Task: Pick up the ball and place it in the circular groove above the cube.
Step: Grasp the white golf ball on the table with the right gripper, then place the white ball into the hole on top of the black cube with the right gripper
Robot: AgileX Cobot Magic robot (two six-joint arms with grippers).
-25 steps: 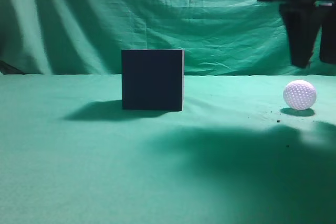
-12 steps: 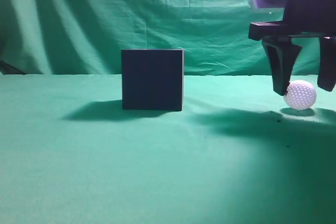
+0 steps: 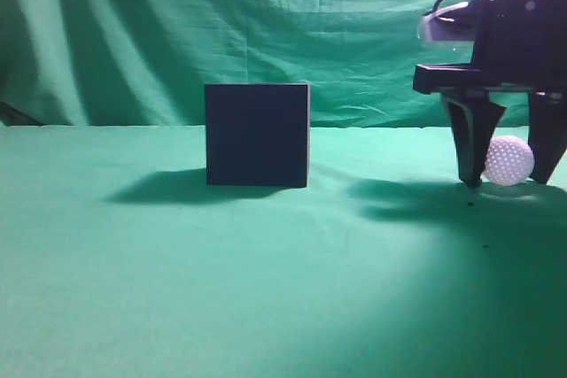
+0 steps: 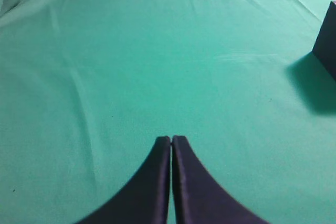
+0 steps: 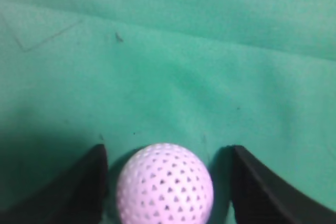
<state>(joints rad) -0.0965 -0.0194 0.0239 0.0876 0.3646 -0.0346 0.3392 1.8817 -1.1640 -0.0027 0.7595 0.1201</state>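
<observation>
The white dimpled ball (image 3: 509, 160) lies on the green cloth at the right. My right gripper (image 3: 508, 179) is open with one finger on each side of the ball, tips down at the cloth. In the right wrist view the ball (image 5: 165, 184) sits between the two fingers (image 5: 166, 153) with a gap on each side. The dark cube (image 3: 257, 135) stands left of centre; its top face is hidden. Its corner shows at the right edge of the left wrist view (image 4: 327, 38). My left gripper (image 4: 171, 139) is shut and empty, out of the exterior view.
A green cloth (image 3: 177, 289) covers the table, and a green backdrop (image 3: 266, 15) hangs behind. The cube casts a shadow to its left. Small dark specks lie on the cloth near the ball.
My right gripper has come down from above the ball until its open fingers straddle it at cloth level. The ball and the cube have not moved.
</observation>
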